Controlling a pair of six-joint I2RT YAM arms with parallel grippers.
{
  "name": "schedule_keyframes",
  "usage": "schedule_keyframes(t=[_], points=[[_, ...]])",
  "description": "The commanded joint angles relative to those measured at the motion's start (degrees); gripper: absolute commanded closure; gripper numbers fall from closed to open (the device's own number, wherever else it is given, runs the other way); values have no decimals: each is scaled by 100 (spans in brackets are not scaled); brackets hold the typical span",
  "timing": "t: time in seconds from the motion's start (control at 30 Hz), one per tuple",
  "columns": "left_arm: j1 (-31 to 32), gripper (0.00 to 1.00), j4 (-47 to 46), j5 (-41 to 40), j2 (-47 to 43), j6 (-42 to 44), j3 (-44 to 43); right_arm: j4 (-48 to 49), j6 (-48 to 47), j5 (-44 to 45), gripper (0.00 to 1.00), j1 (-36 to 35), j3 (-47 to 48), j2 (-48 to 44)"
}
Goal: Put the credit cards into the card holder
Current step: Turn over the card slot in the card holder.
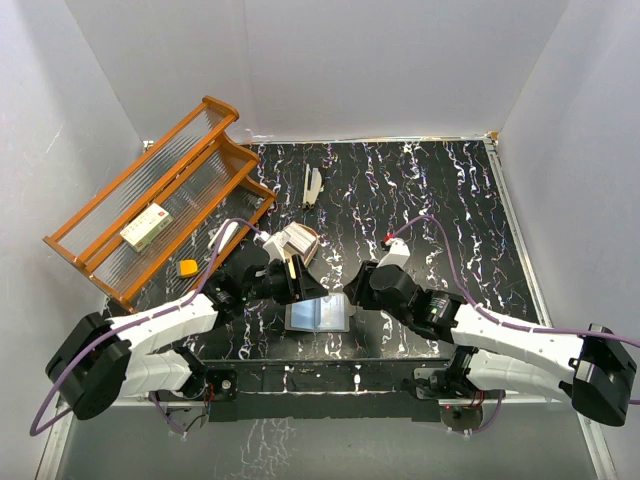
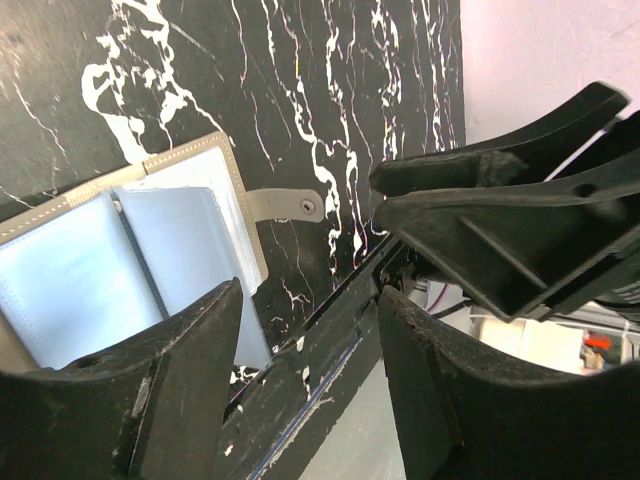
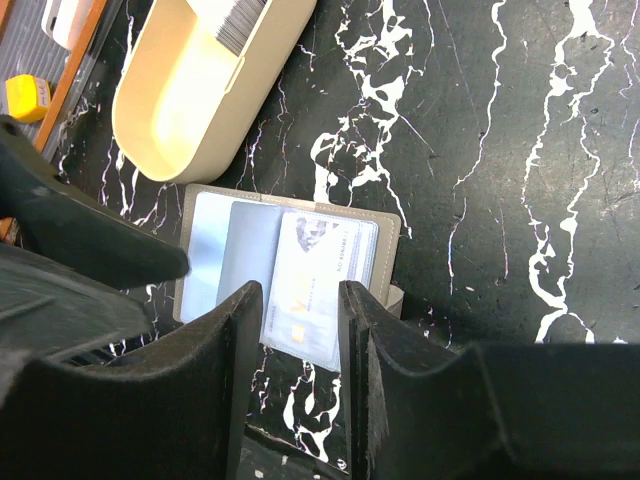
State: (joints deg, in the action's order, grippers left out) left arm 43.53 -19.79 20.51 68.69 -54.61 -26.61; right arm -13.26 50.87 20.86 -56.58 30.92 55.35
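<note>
The card holder [image 1: 320,315] lies open and flat near the table's front edge, bluish sleeves up. It also shows in the left wrist view [image 2: 150,260] and the right wrist view [image 3: 215,250]. One pale card [image 3: 310,285] sits in its right sleeve, with its near end sticking out past the holder's edge. More credit cards [image 3: 235,20] stand striped in the tan oval tray [image 3: 180,90]. My right gripper [image 3: 298,340] is open just above the protruding card. My left gripper [image 2: 305,400] is open and empty above the holder's back edge.
The tan tray [image 1: 310,245] stands just behind the holder. An orange rack [image 1: 190,150] at the back left holds a white box [image 1: 148,225]. A yellow block [image 1: 187,267] and a white object [image 1: 313,185] lie on the black marbled table. The table's front edge is close.
</note>
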Motion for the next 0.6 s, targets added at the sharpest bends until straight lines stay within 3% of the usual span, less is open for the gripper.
schedule_keyframes(t=[0.0, 0.23, 0.4, 0.57], points=[[6, 45, 1172, -755, -542, 459, -363, 203, -105, -21, 65, -7, 257, 97], [9, 44, 2535, -1456, -1160, 900, -685, 317, -169, -291, 65, -11, 504, 429], [7, 34, 3523, -2100, -1785, 1139, -876, 673, -933, -614, 64, -11, 748, 774], [7, 25, 4401, -2568, -2314, 1361, -1129, 434, -1960, -184, 61, -7, 1521, 1338]])
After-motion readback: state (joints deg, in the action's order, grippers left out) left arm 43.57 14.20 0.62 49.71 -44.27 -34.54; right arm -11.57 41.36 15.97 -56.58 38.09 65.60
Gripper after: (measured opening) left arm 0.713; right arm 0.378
